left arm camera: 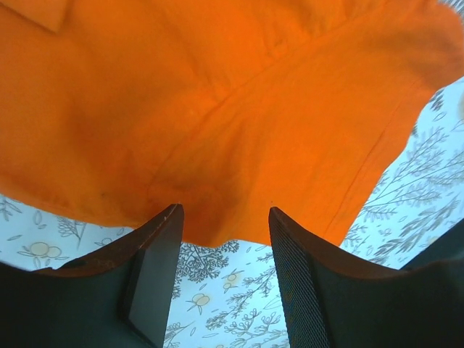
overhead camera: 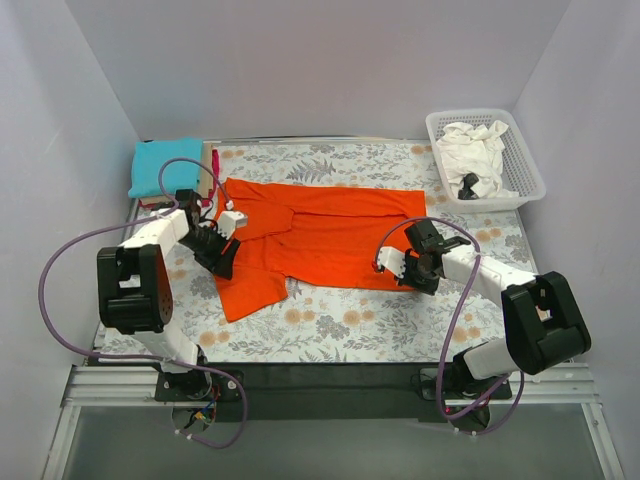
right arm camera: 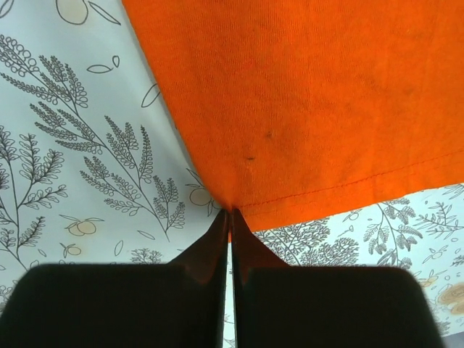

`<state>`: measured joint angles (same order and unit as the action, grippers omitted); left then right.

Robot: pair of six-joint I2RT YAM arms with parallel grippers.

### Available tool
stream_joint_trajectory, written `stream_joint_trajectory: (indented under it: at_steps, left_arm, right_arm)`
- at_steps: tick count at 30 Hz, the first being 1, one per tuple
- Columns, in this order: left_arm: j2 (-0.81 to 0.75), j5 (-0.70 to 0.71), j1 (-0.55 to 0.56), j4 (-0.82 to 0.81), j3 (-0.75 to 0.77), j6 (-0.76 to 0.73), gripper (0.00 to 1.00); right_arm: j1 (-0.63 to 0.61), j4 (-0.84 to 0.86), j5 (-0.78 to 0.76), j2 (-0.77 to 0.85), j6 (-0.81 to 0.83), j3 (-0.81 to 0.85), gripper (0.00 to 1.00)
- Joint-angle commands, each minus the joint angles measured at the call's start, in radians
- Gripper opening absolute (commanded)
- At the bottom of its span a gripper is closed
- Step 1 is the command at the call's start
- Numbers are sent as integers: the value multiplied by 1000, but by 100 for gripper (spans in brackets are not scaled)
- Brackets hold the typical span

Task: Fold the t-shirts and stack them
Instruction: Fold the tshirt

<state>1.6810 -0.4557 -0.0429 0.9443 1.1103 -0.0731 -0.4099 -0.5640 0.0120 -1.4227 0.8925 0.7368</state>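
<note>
An orange t-shirt lies partly folded across the middle of the top view, on a grey floral cloth. Its body runs from centre left to centre right of the frame, and one sleeve flap juts down toward the lower left.

The left gripper sits at the left side of the shirt, just above that flap. In the left wrist view its two fingers stand apart. A rounded fold of the orange edge reaches into the gap between them, but it is not pinched, so this gripper is released.

The right gripper is at the lower right corner of the shirt. In the right wrist view its jaws are clenched together, grasping the very tip of the hemmed corner. The stitched hem runs off to the right of the frame.

A folded teal t-shirt rests at the upper left of the top view. A strip of crimson t-shirt shows along its right edge. A crumpled white t-shirt lies in a white lattice basket at the upper right, well apart from the orange one.
</note>
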Motion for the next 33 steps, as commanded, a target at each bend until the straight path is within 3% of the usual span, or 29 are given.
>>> stream_joint_trajectory:
  at_steps: [1, 9, 12, 13, 16, 23, 33]
  left_arm:
    - [-78, 60, 1, -82, -67, -89, 47]
    - [-50, 124, 2, -183, -168, -122, 42]
    - [-76, 121, 1, -158, -182, -140, 24]
    - [-89, 117, 3, -136, -182, -154, 12]
    - [-168, 78, 1, -15, -184, -227, 0]
    - [-254, 35, -8, 157, -127, -237, 0]
    - [9, -57, -51, 195, 239, -139, 0]
  right_arm:
    - [2, 21, -7, -22, -1, -11, 1]
    - [2, 4, -43, -19, 6, -2, 1]
    - [6, -5, -46, 1, 14, -5, 1]
    - [6, -23, -43, 8, 14, -4, 1]
    - [6, -69, -29, 62, 13, 1, 1]
    - [16, -146, 11, 197, 10, 36, 1]
    - [143, -145, 49, 39, 75, 206, 1]
